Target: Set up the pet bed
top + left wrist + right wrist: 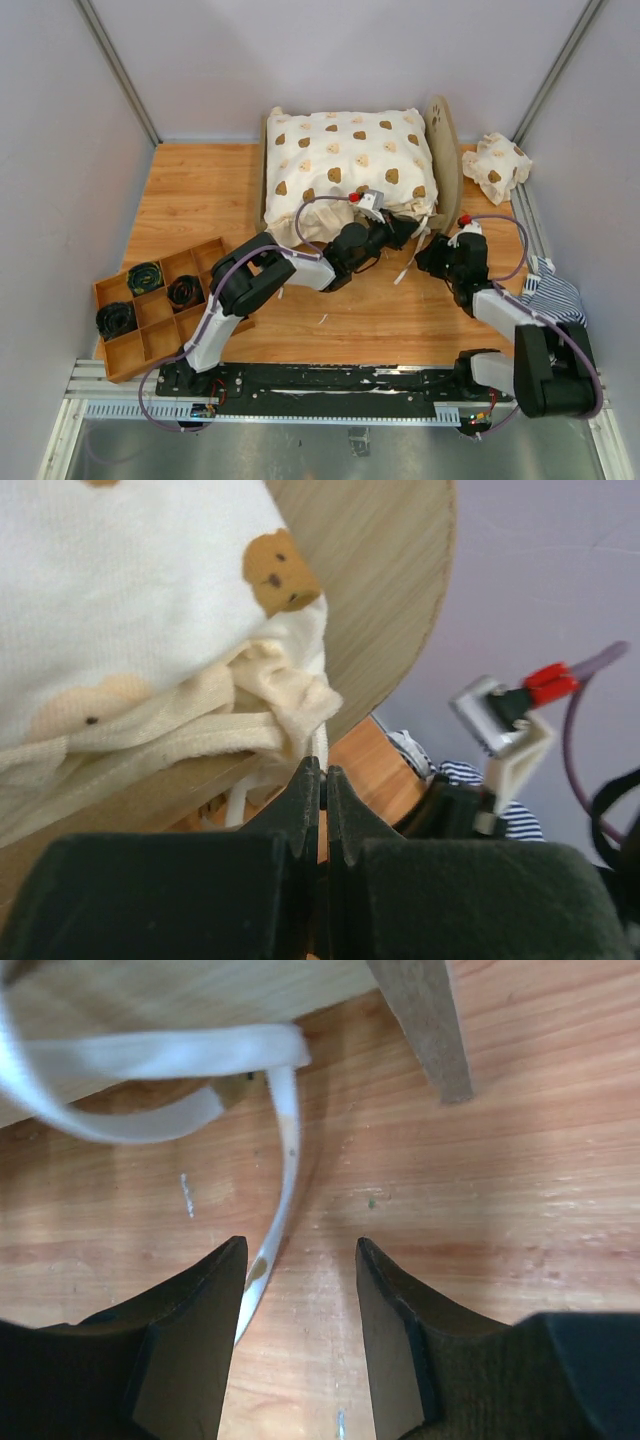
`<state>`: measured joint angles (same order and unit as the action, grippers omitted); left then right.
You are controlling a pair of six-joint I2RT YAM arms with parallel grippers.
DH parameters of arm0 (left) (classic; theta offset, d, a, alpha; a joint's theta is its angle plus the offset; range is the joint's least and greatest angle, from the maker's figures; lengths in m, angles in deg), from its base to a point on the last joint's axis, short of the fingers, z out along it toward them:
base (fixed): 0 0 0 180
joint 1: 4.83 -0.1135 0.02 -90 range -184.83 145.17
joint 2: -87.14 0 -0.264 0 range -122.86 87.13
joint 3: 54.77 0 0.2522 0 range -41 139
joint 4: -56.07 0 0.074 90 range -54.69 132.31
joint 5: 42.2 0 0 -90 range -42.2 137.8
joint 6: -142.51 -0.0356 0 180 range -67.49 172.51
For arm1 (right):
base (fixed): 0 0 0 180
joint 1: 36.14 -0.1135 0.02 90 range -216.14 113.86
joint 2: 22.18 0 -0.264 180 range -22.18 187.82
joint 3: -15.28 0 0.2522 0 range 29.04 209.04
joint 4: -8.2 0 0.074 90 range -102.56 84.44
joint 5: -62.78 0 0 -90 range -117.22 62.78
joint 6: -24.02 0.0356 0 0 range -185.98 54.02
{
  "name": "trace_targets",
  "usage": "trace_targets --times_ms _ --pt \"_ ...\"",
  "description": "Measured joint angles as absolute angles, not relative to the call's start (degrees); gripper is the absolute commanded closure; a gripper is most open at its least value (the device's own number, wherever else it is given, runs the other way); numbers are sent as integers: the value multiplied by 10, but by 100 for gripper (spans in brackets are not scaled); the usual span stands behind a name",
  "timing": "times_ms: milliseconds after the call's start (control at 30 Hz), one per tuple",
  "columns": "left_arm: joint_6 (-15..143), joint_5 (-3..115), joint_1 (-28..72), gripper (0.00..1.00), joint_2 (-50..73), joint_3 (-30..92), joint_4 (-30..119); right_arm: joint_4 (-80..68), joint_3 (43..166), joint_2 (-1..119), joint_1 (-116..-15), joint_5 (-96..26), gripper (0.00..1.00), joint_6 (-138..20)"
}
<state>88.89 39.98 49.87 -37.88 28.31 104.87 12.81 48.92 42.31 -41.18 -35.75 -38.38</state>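
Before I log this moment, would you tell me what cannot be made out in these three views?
Top view: whatever lies inside the pet bed is hidden under the bear-print cover.
Left wrist view: the left gripper is shut where a white tie runs in; its own fingers hide whether it is pinched.
Top view: the striped cloth is partly under the right arm.
Top view: the dark coils in the tray are too small to identify.
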Motion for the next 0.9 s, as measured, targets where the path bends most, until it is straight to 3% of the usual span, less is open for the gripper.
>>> trace_targets --times_ms 200,300,367,467,600,900 --pt "843 400 502 100 -351 283 1034 248 489 562 -411 -374 51 -332" --pt "832 399 502 100 -349 283 1033 315 496 612 -411 -380 56 -311" --pt "829 400 502 100 -349 283 1028 352 503 641 -409 -384 68 -296" --pt "822 401 502 100 -349 283 1026 412 505 683 -408 -391 98 -280" --pt "808 400 503 100 -349 288 1019 485 461 696 -407 -387 100 -264" --pt "753 395 508 100 -337 368 978 459 451 617 -405 -326 100 -302"
